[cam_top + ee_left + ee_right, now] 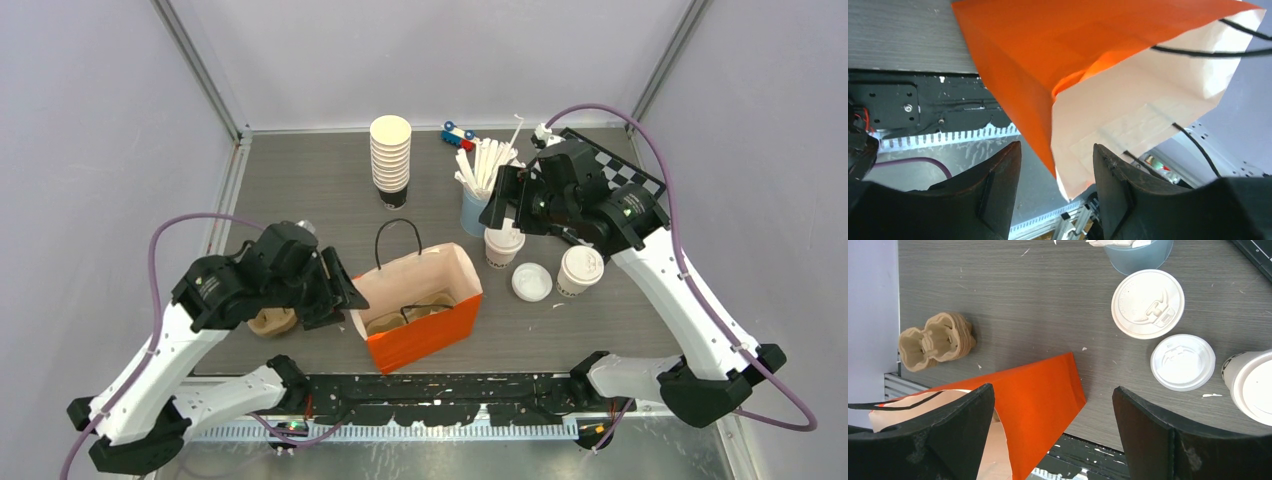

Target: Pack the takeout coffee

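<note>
Two lidded white takeout coffee cups stand right of centre, one [503,243] by the blue cup and one [579,270] further right. The right wrist view shows them from above, one [1148,303] fully and one [1250,390] at the edge. The open orange paper bag [420,310] stands at the front centre with a brown cup carrier [410,318] inside. My right gripper [503,208] hovers above the nearer cup, open and empty [1053,430]. My left gripper [340,290] is open with the bag's left rim [1073,150] between its fingers [1057,185].
A loose white lid [531,282] lies between the two cups. A stack of lidless cream cups [390,155], a light-blue cup of white sticks [478,205], a toy car [458,135] and a checkerboard [610,165] stand at the back. Spare brown carriers [272,322] lie under the left arm.
</note>
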`<action>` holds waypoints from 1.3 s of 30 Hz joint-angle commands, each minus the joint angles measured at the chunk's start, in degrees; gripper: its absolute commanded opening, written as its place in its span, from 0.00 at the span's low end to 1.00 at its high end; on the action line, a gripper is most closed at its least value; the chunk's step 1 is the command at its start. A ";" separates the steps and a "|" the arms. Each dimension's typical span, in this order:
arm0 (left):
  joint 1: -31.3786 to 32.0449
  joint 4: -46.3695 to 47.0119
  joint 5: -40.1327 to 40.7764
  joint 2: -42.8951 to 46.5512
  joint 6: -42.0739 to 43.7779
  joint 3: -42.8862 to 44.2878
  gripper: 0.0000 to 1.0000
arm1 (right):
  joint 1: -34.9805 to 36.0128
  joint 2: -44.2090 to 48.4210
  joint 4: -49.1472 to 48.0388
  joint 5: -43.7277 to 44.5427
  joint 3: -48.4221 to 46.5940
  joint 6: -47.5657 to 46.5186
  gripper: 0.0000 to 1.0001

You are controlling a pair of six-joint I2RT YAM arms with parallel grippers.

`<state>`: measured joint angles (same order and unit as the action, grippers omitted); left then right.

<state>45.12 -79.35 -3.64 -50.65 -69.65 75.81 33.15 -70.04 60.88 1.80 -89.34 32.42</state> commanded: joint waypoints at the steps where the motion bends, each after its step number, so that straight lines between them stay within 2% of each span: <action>1: 0.05 1.08 3.15 -2.95 3.11 3.81 0.54 | -0.25 -0.24 -2.13 -0.96 -1.81 -0.34 0.92; 4: 0.05 -1.63 6.32 -3.64 3.92 3.40 0.47 | -0.23 -0.32 -1.89 -0.97 -2.44 -0.28 0.92; 6: 0.07 -1.20 7.00 -3.79 5.63 2.91 0.37 | -0.23 -0.03 -2.10 -0.61 -1.99 -0.26 0.91; 8: 0.05 -0.18 8.54 -4.36 8.50 3.15 0.19 | -0.24 0.24 -2.38 -0.47 -0.91 -0.07 0.91; 9: 0.05 3.66 11.21 -5.68 14.55 4.10 0.00 | -0.19 -0.02 -2.01 -0.95 -0.65 0.77 0.91; 15: -0.12 8.49 14.17 -10.73 28.13 9.50 0.00 | -0.24 0.53 -1.61 -0.59 -0.45 1.50 0.91; 21: -0.31 7.67 14.81 -12.54 35.46 13.61 0.00 | -0.25 0.26 -0.63 1.69 -1.55 0.95 0.91; 23: -0.55 5.78 15.63 -12.70 35.47 14.42 0.07 | -0.27 0.25 -0.08 2.43 -1.77 1.36 0.91; 26: -0.59 4.46 15.93 -11.81 35.52 13.73 0.27 | -0.33 0.94 0.34 2.68 -0.86 2.53 0.91; 31: -0.65 5.28 14.28 -10.13 34.54 13.13 0.47 | -0.33 2.36 0.83 4.05 0.72 3.52 0.91; 33: -0.65 4.13 14.25 -10.50 33.50 14.15 0.54 | -0.30 2.97 1.05 5.45 1.44 3.58 0.91; 39: -0.65 -1.14 18.26 -11.91 30.49 17.34 0.63 | -2.70 4.08 1.81 10.92 6.64 0.97 0.92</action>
<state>44.82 -77.43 11.53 -62.43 -37.23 90.08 32.69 -67.53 62.54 7.86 -85.73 34.68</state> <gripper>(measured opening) 0.596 0.913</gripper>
